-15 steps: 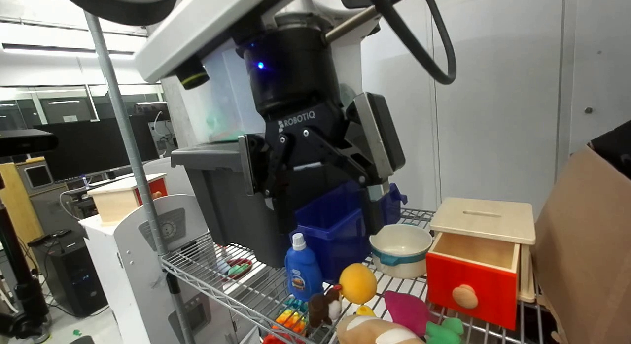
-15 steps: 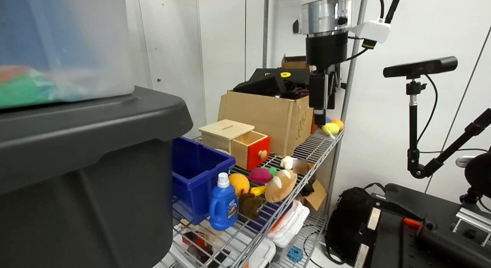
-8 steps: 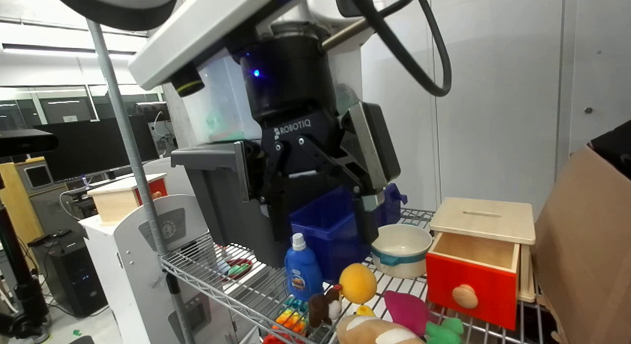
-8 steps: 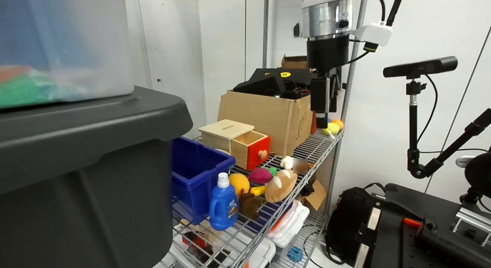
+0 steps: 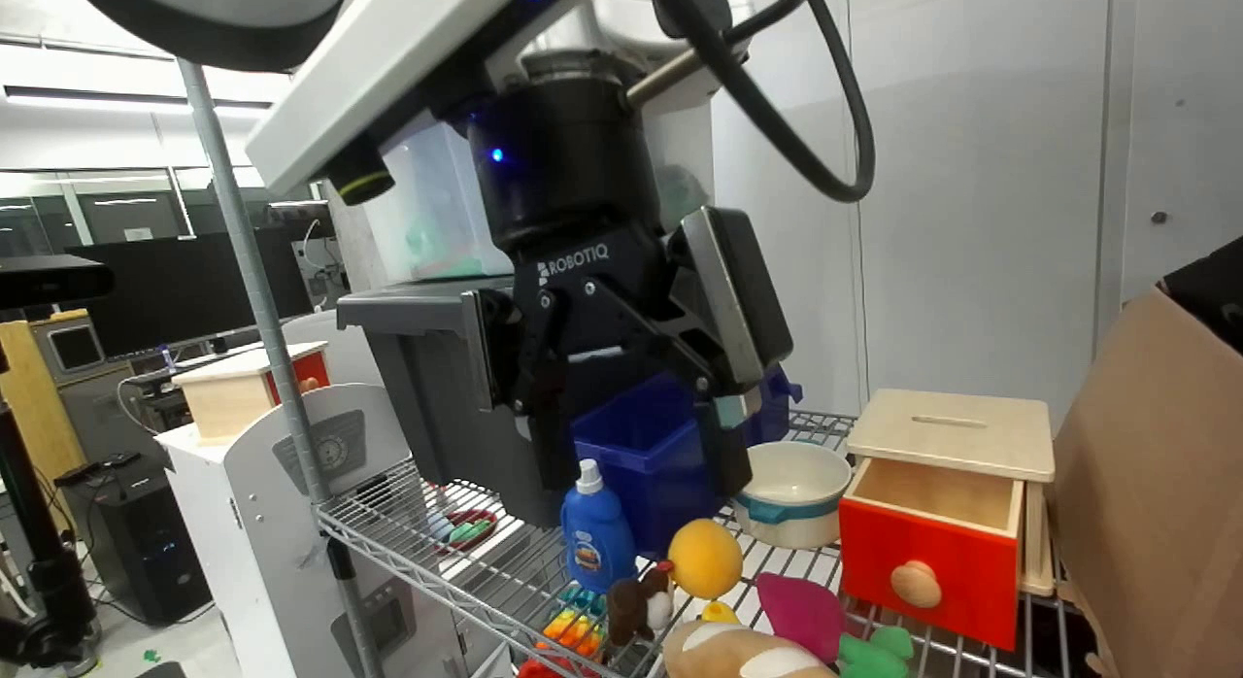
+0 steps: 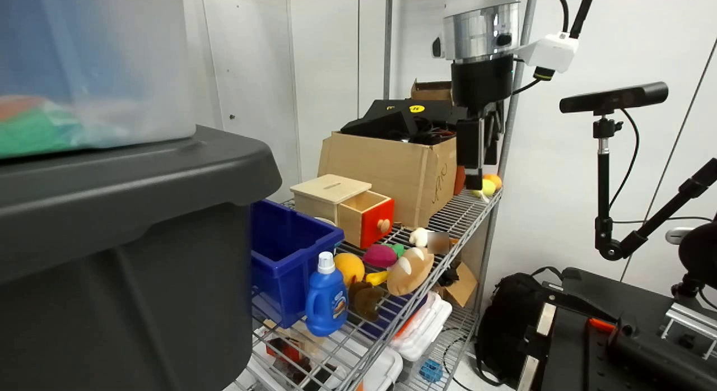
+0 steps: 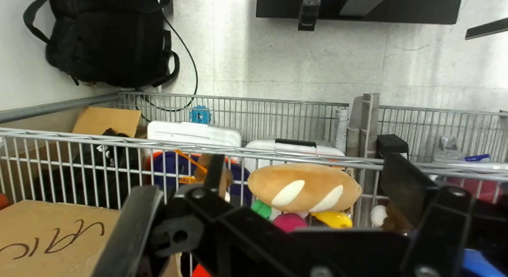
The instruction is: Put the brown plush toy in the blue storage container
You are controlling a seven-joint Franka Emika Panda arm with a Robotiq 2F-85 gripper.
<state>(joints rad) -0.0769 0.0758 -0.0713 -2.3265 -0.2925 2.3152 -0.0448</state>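
Note:
The brown plush toy (image 5: 743, 651) is a tan, loaf-shaped soft toy with white stripes. It lies near the front edge of the wire shelf and shows also in an exterior view (image 6: 411, 272) and the wrist view (image 7: 303, 185). The blue storage container (image 6: 294, 279) stands on the shelf beside the dark grey tote; it shows also behind the gripper in an exterior view (image 5: 670, 503), and is out of view in the wrist view. My gripper (image 5: 641, 476) is open and empty, pointing down above the shelf. In the wrist view its fingertips (image 7: 307, 170) appear either side of the toy, with a height gap.
A blue bottle (image 5: 595, 537), yellow-orange ball (image 5: 706, 559), dark brown toy (image 5: 629, 610) and magenta toy (image 5: 801, 610) lie close by. A white bowl (image 5: 791, 493), red-fronted wooden box (image 5: 932, 561) with open drawer, cardboard box (image 6: 381, 161) and dark grey tote (image 6: 129, 312) stand around.
My gripper has come down a little, drifting slightly left in an exterior view and slightly right in an exterior view. It stays open. The toy and container have not moved.

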